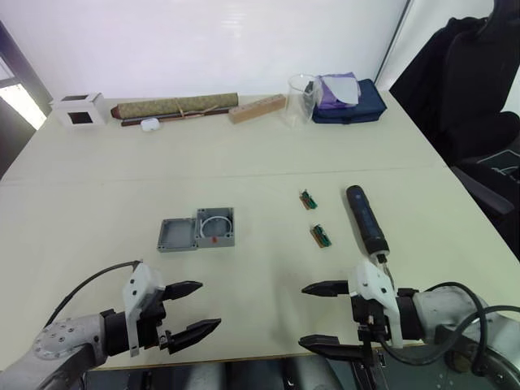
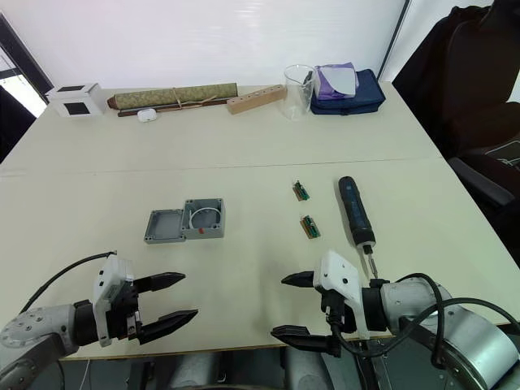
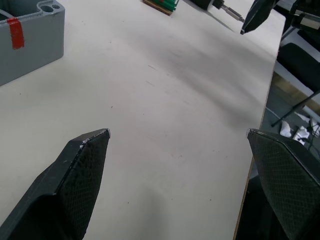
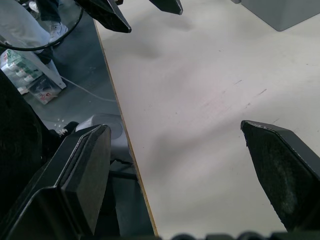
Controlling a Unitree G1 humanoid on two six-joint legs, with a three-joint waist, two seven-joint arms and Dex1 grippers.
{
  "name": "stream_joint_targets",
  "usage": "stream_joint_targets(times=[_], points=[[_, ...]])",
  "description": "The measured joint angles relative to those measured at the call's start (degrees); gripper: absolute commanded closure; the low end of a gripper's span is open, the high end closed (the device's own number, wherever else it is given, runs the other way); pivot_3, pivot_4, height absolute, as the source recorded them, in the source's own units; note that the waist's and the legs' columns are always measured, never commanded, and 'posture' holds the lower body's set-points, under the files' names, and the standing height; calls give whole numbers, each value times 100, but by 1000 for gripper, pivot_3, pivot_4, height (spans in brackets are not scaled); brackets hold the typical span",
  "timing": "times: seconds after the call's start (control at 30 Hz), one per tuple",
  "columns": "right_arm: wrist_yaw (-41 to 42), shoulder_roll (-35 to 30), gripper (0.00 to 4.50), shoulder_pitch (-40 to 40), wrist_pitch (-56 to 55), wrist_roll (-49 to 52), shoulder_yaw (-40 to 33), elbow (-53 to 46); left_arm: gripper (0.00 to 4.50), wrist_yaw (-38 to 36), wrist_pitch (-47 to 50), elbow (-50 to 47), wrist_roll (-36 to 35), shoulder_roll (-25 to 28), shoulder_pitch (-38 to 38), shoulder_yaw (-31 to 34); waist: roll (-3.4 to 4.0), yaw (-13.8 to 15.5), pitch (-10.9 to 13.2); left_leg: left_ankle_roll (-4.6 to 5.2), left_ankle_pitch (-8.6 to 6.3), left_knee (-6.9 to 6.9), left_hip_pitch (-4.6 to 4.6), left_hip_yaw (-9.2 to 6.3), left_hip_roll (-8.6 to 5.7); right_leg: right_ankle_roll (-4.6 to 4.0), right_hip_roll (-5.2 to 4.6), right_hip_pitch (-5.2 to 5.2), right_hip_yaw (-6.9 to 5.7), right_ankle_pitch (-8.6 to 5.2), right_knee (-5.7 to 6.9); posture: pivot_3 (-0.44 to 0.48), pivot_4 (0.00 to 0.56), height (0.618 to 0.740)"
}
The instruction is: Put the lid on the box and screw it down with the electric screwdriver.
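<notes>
Left eye view, progress: nothing of the job is done yet, as I judge it. The shallow square grey metal lid lies flat on the pale tabletop, touching the left side of the deep square grey cast-metal box, which stands uncovered with its white ring and red part showing.
Left eye view, tool: the dark blue-black pen-shaped electric screwdriver lies untouched, well to the right of the box, its thin bit pointing toward my right claw.
Left eye view, my claws: my left claw hovers near the tabletop's front edge with its black fingers spread and empty; my right claw is likewise spread and empty.
Right eye view, what is left: I still have to pick up the lid, seat it on the box, take the screwdriver and drive the corner screws. Two small green circuit pieces lie between box and screwdriver.
Left wrist view: my two fingers stand wide apart over bare tabletop; a corner of the box with a strip of red tape shows beyond them, and the screwdriver's bit farther off.
Right wrist view: my fingers stand wide apart, straddling the tabletop's edge, holding nothing.
Writing and brands: I can read none on the lid, box or screwdriver.
</notes>
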Motion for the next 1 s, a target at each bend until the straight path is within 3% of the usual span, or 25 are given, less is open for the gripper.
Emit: stream_joint_targets(times=[0.7,0.77,0.8,0.9,1.0], points=[[-515,49,50,121,240,256,-140,-242,0,550,616,-66,-606,-6,-536,120,-1,23,-1,0,0,8,7,-8,0,6,1,12,-3,4,3,0,150,740],[-932,56,50,13,675,773,-417,-279,0,646,890,-78,-793,325,-794,343,-4,57,-1,0,0,13,9,-13,1,6,4,13,-5,4,10,0,150,740],[-1127,35,50,-53,868,1145,-558,-284,0,646,1172,-67,-903,761,-1020,438,-8,83,1,0,0,17,7,-18,1,5,9,10,-7,4,17,0,150,740],[-1634,73,50,-463,1090,2144,-855,-304,0,617,1893,249,-1499,1732,-2269,879,-4,126,3,1,1,23,9,-19,-1,6,8,13,-13,3,22,0,150,740],[-2016,408,50,-1458,1084,2304,-667,-172,0,233,2053,555,-1618,2388,-3586,530,-6,71,4,1,1,24,9,-9,-5,6,7,14,-9,6,17,0,150,740]])
